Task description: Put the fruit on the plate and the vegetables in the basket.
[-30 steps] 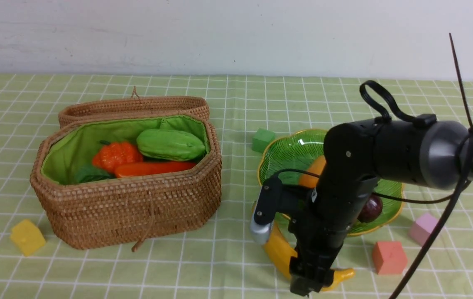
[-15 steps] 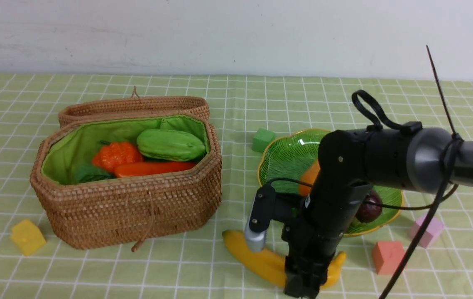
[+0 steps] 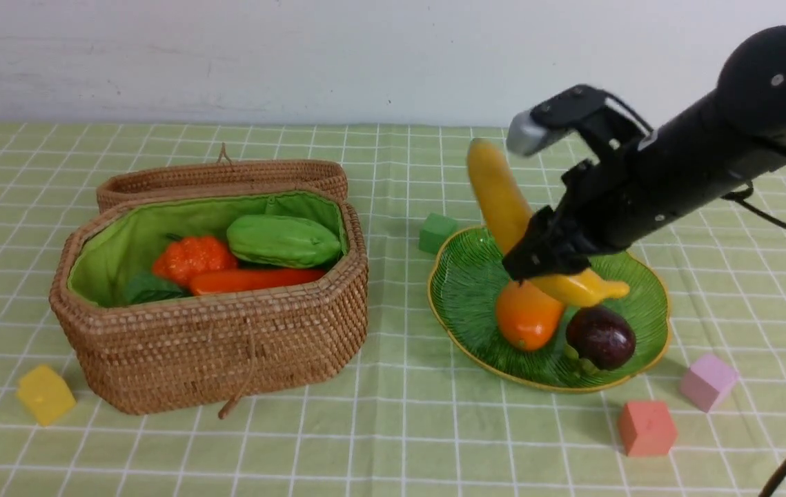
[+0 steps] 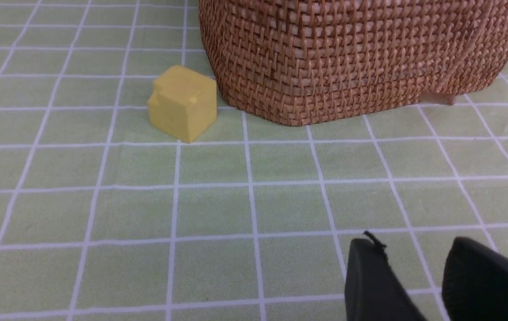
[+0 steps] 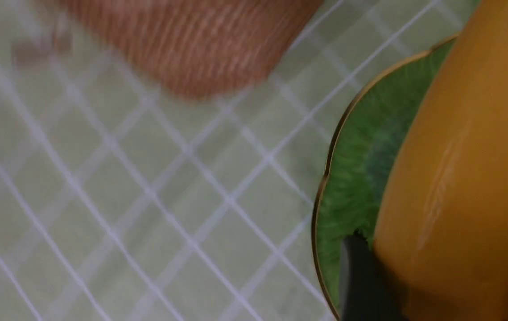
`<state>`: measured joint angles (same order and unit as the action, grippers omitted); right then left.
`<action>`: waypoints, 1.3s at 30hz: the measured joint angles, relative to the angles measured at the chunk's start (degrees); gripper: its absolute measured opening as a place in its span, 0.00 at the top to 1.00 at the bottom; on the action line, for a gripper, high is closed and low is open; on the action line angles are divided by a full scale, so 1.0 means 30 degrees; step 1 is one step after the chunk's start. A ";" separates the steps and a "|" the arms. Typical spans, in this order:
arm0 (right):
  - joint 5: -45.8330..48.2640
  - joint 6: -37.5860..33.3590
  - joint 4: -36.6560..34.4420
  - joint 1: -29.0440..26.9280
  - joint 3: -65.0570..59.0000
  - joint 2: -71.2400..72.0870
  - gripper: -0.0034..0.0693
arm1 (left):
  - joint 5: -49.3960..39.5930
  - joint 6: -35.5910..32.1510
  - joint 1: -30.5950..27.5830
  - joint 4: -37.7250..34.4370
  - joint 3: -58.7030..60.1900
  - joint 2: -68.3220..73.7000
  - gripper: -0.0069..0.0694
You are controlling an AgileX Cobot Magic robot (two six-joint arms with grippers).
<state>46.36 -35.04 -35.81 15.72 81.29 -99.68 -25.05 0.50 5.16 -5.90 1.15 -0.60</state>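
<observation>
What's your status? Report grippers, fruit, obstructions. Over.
Right gripper shut on banana, lifted over plate. Left gripper empty, jaws apart, low by basket. Mango, mangosteen plated. Nothing in the way.

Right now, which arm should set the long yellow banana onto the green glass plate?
Right. Its gripper is shut on the long yellow banana, held above the green glass plate. The left gripper sits low near the woven basket, away from the plate.
</observation>
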 joint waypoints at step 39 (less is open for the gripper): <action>-0.4149 0.3221 0.1910 0.0548 0.0000 0.5235 0.70 | 0.0000 0.0000 0.0000 0.0000 0.0000 0.0000 0.60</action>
<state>33.91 -25.38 -30.08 17.37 81.29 -83.97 -25.05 0.50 5.16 -5.90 1.15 -0.60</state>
